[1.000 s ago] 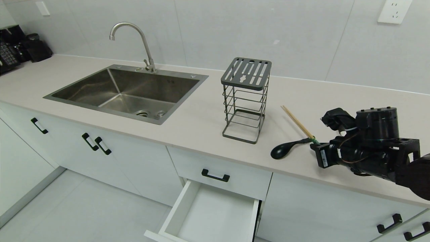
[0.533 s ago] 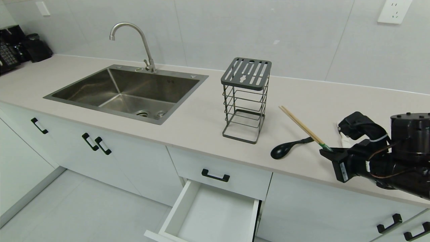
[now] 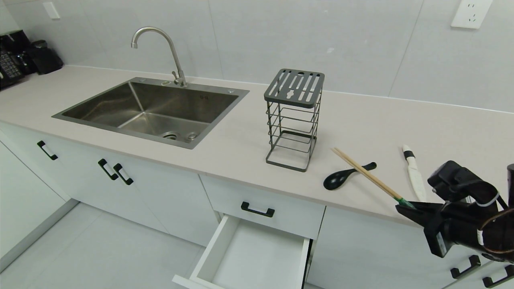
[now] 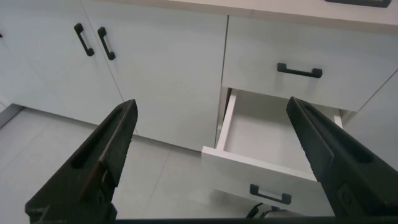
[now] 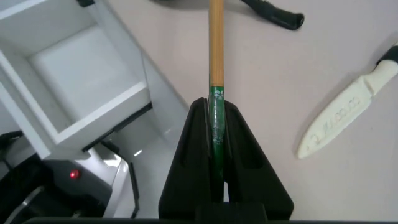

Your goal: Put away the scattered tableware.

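Pulled back toward five o'clock off the desk [image 3: 241, 146] edge, my right pincer [image 3: 404, 205] grips the chopsticks [image 3: 366, 175] by their green ends, lifted over the spoon [image 3: 340, 179]; next, I judge, swing them toward ten o'clock into the rack [image 3: 294, 120].

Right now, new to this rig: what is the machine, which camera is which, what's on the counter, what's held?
A two-armed wheeled robot in a kitchen. The wide picture is from its head camera; the other two are from cameras on its wrists. The right gripper is shut on a pair of chopsticks at their green end, over the front edge of the countertop. The left gripper is open, raised before the cabinets, facing the open drawer. On the countertop lie a black spoon and a white knife, beside a wire rack; a sink is further left.
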Controlling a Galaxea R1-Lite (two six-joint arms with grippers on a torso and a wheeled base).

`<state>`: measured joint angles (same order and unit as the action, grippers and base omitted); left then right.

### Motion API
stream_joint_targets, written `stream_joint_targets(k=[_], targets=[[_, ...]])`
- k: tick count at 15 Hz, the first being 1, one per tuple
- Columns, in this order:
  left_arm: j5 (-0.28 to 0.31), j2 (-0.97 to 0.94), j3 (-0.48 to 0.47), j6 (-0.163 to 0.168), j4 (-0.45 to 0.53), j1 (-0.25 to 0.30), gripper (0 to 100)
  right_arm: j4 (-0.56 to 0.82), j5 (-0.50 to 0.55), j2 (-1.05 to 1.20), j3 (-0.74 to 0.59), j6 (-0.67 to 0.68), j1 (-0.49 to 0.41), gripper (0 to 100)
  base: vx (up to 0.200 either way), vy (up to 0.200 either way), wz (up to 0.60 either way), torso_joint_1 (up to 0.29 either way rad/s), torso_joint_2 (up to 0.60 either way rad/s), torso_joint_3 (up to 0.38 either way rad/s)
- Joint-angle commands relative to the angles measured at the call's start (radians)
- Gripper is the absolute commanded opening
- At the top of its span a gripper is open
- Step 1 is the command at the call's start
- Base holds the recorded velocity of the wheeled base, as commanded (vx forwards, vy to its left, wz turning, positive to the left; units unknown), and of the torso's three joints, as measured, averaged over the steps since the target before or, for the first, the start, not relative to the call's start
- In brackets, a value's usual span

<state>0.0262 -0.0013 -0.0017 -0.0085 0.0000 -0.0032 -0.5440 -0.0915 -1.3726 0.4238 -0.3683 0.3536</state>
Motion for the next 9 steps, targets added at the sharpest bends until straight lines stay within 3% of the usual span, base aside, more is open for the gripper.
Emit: stream_joint_targets(k=[1,4,9], targets=[[0.000,0.001,0.000,-0.001,0.000,0.000,100,-0.001,-0.048,0.044,-0.013,-0.041,0.001,0,0.000,0.000,0.00,0.000,0.00,0.000],[0.000,0.001,0.000,-0.001,0.000,0.002,100,0.006,-0.168,0.046,-0.013,-0.116,0.015,0,0.000,0.000,0.00,0.000,0.00,0.000],[0.000,0.001,0.000,-0.001,0.000,0.000,100,0.007,-0.254,0.033,0.013,-0.118,0.113,0,0.000,0.000,0.00,0.000,0.00,0.000]])
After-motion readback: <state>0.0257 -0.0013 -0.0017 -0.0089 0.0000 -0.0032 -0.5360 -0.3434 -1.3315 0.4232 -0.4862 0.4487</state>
